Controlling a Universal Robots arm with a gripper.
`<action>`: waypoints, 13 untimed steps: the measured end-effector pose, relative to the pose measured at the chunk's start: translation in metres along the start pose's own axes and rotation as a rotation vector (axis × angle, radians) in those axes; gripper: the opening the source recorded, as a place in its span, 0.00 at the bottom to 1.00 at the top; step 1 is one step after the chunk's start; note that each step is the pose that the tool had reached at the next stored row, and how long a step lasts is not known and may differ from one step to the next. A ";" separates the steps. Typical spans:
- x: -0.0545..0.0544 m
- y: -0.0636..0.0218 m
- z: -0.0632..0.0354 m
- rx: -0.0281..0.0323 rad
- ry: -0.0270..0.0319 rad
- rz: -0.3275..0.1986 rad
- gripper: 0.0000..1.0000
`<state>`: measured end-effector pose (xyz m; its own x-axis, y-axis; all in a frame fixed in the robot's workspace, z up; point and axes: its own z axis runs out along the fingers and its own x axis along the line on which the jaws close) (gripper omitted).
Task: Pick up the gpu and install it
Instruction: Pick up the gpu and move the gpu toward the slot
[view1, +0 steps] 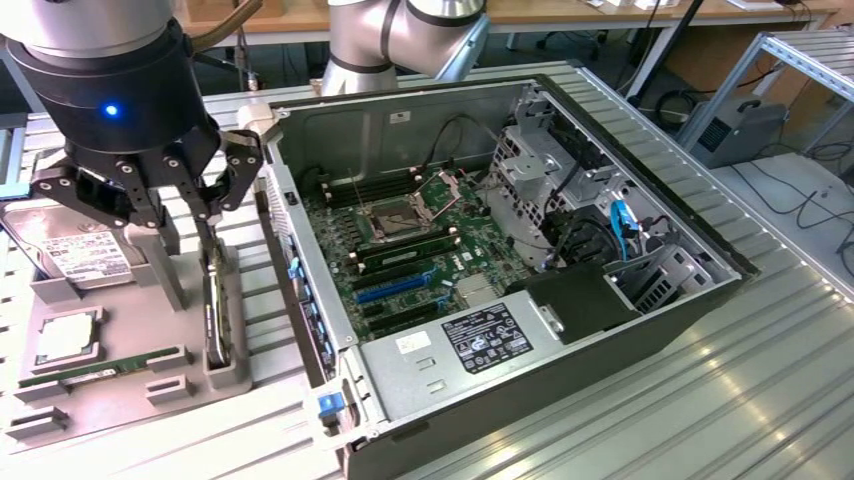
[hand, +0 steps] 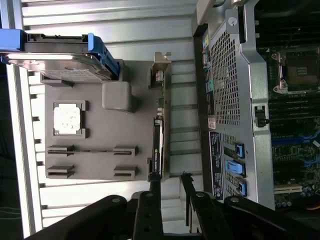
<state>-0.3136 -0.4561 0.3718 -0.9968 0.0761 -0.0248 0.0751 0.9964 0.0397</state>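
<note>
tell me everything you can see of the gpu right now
The gpu is a slim black card standing on its long edge in a slot of the grey tray, beside the open computer case, not in it. A pale metal bracket caps one end. The open gripper hangs at the other end; whether they touch is unclear.
</note>
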 end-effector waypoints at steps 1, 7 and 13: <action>0.000 0.0000 0.0000 0.0000 0.0000 0.000 0.36; 0.000 0.0000 0.0007 -0.0001 -0.0001 0.000 0.42; 0.000 -0.0007 0.0177 0.0000 0.0000 0.000 0.42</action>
<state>-0.3136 -0.4561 0.3540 -0.9968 0.0761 -0.0248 0.0751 0.9964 0.0397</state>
